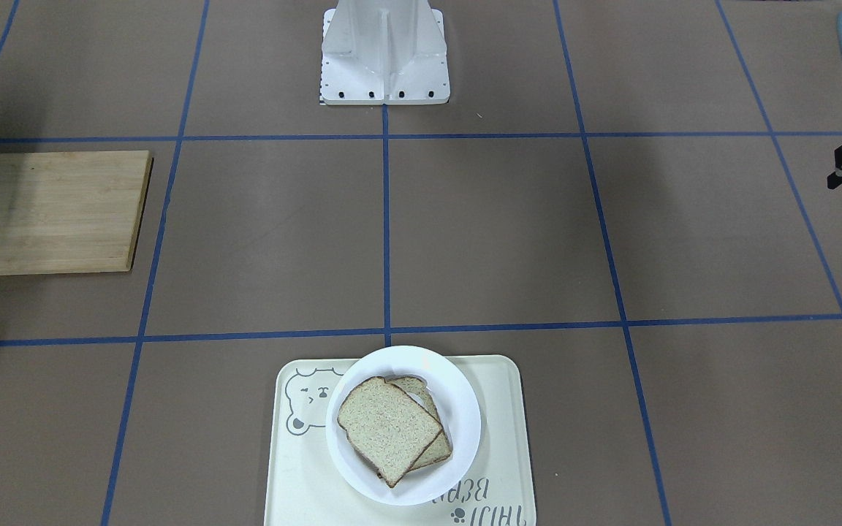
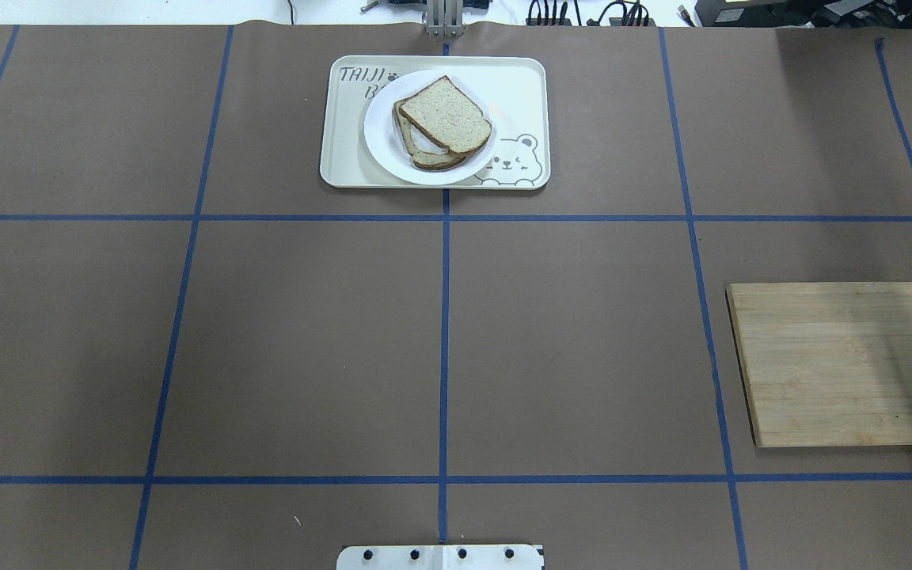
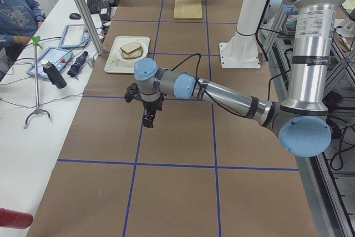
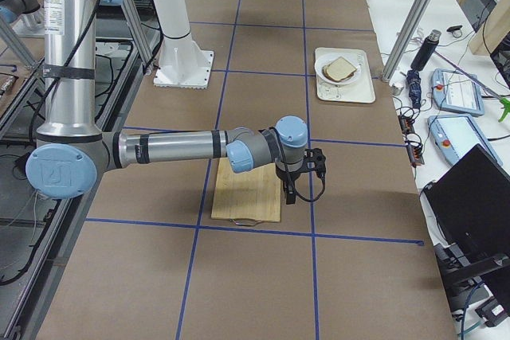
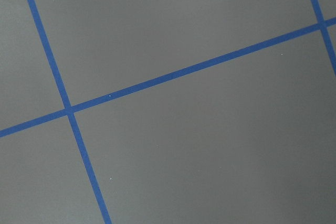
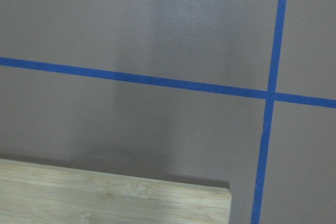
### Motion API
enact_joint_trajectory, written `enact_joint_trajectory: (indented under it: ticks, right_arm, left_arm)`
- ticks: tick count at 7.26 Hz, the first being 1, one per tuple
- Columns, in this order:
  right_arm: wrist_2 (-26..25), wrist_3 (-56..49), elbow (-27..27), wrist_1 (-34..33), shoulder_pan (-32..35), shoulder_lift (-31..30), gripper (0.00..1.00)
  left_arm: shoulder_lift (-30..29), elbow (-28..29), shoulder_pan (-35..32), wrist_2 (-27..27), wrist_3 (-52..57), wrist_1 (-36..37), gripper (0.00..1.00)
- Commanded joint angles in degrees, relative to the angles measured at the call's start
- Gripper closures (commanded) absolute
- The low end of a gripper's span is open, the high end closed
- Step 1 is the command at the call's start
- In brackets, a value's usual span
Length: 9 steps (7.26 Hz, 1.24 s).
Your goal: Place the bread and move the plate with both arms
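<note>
Brown blue-taped table (image 2: 305, 332), plate (image 2: 374, 131) on bear tray (image 2: 519, 95) lettered "TAIJI"

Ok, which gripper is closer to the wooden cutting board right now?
Right. The right gripper hangs at the cutting board's edge; the left gripper is far off, toward the opposite end of the table.

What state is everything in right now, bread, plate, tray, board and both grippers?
bread, atop a second slice on the plate
plate, resting on the tray
tray, flat on the table
cutting board, flat on the table
left gripper, above the table, jaws open
right gripper, above the board's edge, jaws open
</note>
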Motion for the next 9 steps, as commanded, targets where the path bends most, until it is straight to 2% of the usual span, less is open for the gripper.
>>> enact_joint_trajectory:
  ticks: [1,2,3,4,9]
  right_arm:
    - [2.18,-1.99,-0.02,-3.81,1.75,0.61,0.0]
    - [2.09,-1.99,-0.37,-6.34,0.53,1.48,0.0]
    - [1.83,-2.08,0.15,-9.58,1.04,3.05,0.0]
    - [1.83,-2.08,0.15,-9.7,1.04,2.9,0.0]
    - [2.27,-2.08,0.42,-9.62,1.48,2.72,0.0]
  left_arm:
    - [0.26,0.52,-1.65,-0.22,-0.18,0.08,0.02]
    - [0.34,0.79,-2.18,-0.22,-0.18,0.43,0.02]
    - [0.34,1.05,-4.97,-2.83,-0.18,1.31,0.02]
    - [1.04,1.31,-5.17,-5.99,-0.1,1.49,0.02]
    - [0.96,1.49,-5.0,-5.93,-0.36,1.31,0.02]
